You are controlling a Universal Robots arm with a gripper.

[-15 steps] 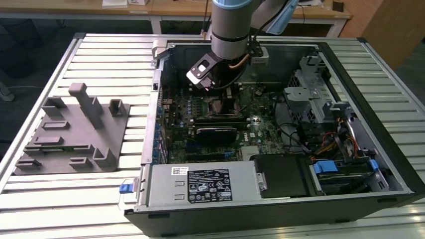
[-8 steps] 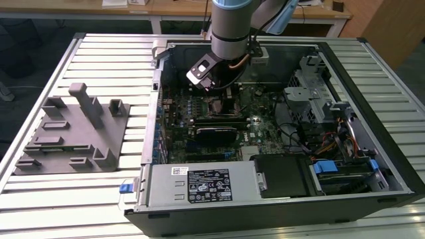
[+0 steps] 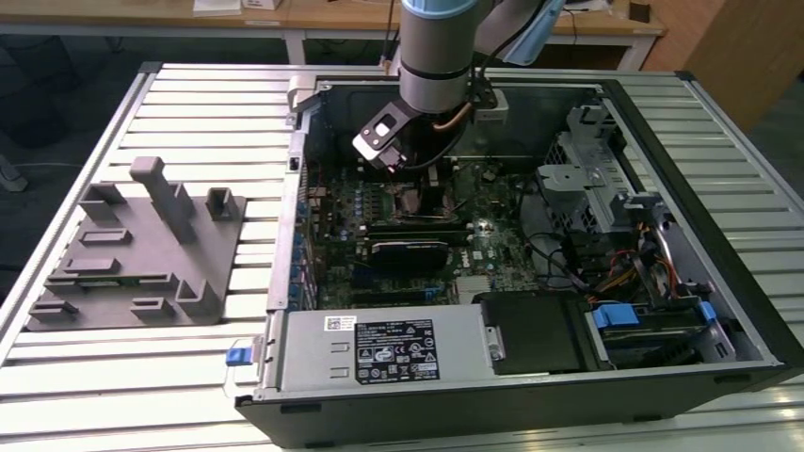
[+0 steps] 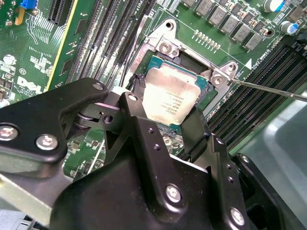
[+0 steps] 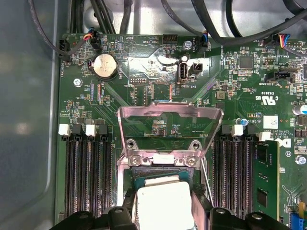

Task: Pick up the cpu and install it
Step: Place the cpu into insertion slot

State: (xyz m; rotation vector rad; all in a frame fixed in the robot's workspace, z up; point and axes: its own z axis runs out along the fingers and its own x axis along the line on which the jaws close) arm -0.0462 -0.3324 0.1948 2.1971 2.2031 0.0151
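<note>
Black tool (image 4: 163, 112) is closed on the cpu (image 4: 171, 98): one finger (image 4: 133, 98) presses on one edge of the chip and the other finger (image 4: 195, 125) presses on the opposite edge. In the first wrist view the same fingers flank the cpu (image 5: 163, 206) on both sides.

The cpu is a small flat square. Its top is a pale silvery metal plate with rounded corners and some faint grey print. A thin green rim goes around this plate. The metal is matt and looks clean.

The chip is at the open socket (image 4: 192, 72) on the green motherboard (image 5: 144, 62), and the socket's dark frame shows around its far edges. In the second wrist view it looks a little turned against the frame. Whether it already rests on the socket, I cannot tell.

The metal load plate (image 5: 170, 120) of the socket stands raised, just beyond the cpu. A thin metal lever (image 4: 268, 90) sticks out beside the socket. Black memory slots (image 5: 88, 177) run on both sides of the socket, and one memory module (image 5: 266, 182) sits in a slot.

In the exterior view the arm (image 3: 440, 47) reaches down into the open computer case (image 3: 703, 311), which lies on the slatted metal worktop (image 3: 126, 377). A grey tray with upright posts (image 3: 138, 245) lies on the worktop at the exterior view's left, well apart from the tool.
</note>
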